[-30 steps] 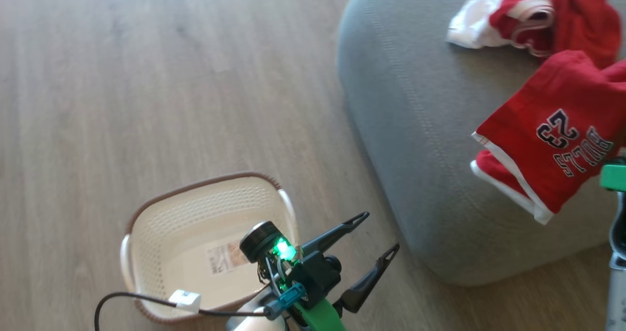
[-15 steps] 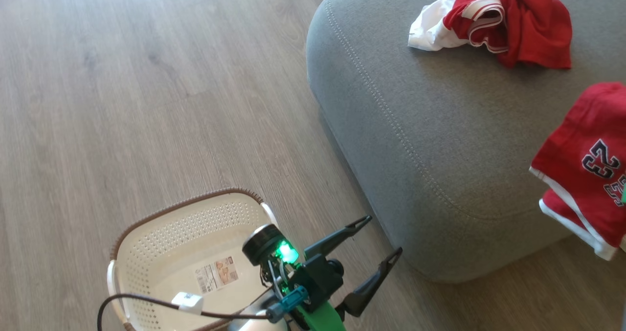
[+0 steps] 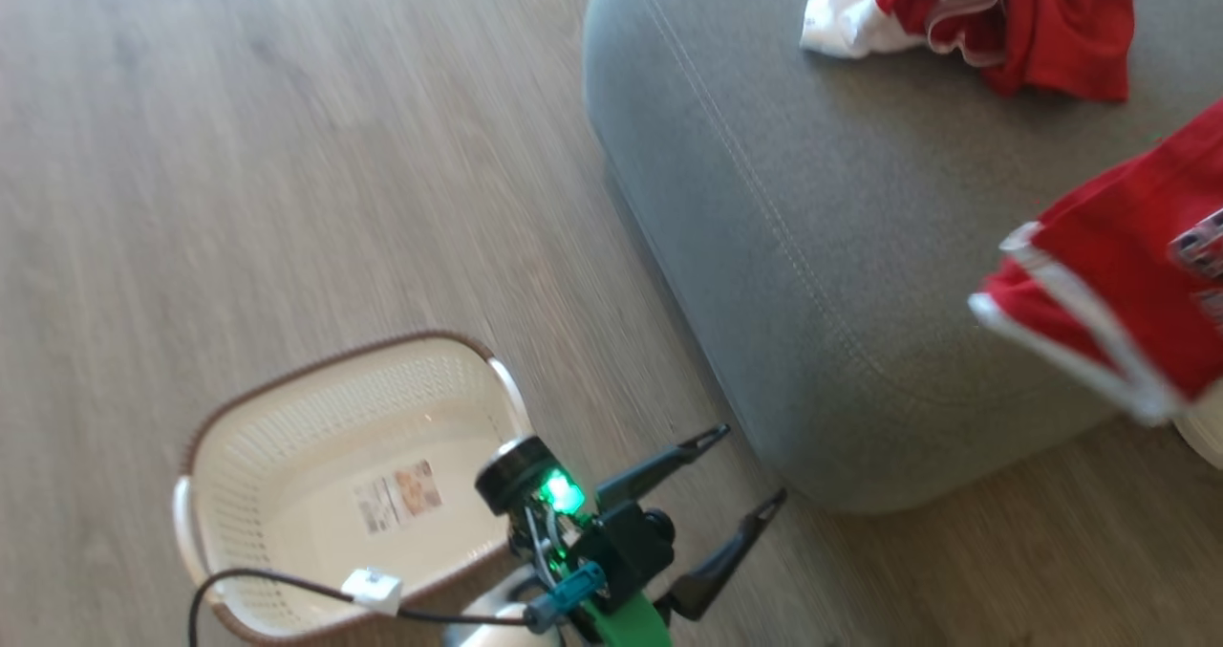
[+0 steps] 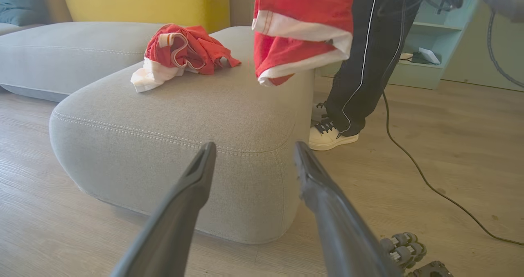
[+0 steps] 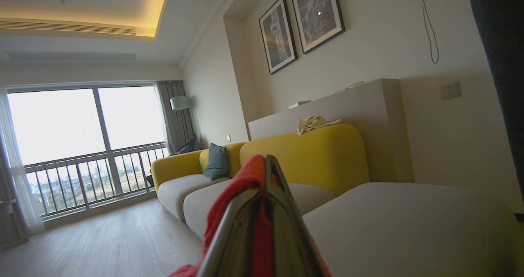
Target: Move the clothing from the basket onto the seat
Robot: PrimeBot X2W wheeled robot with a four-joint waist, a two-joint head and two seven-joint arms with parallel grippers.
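Red jersey (image 3: 1118, 284): it hung in the air from my right gripper (image 5: 268, 166), whose fingers were pressed together with red fabric pinched between them. In the left wrist view its white-trimmed hem (image 4: 301, 31) dangled above the seat's (image 3: 812, 246) far right end, near the rounded edge. A second, crumpled red and white garment (image 3: 1003, 16) lay on the seat top, well apart from the jersey. The basket (image 3: 334, 360) stood on the wood floor (image 3: 287, 150) beside the seat, its bottom bare around the label sticker (image 3: 396, 496). My left gripper (image 3: 750, 465) hung over the floor between basket and seat, fingers spread wide, holding nothing. A person's shoe (image 4: 331, 136) stood just beside the seat's right end.

Risk, my judgement: the jersey hung close to the seat's edge. Letting go here could leave most of the cloth past the rounded corner, and the limp fabric would slide to the floor by the shoe. It wanted carrying further in over the cushion first.

Against the frame a second earlier: the whole head view had shifted and blurred, so the camera had turned. Basket, seat and crumpled garment kept their places relative to each other. The jersey sat nearer the right border and tilted, with its "23" lettering mostly cut off. Left fingers stayed spread.
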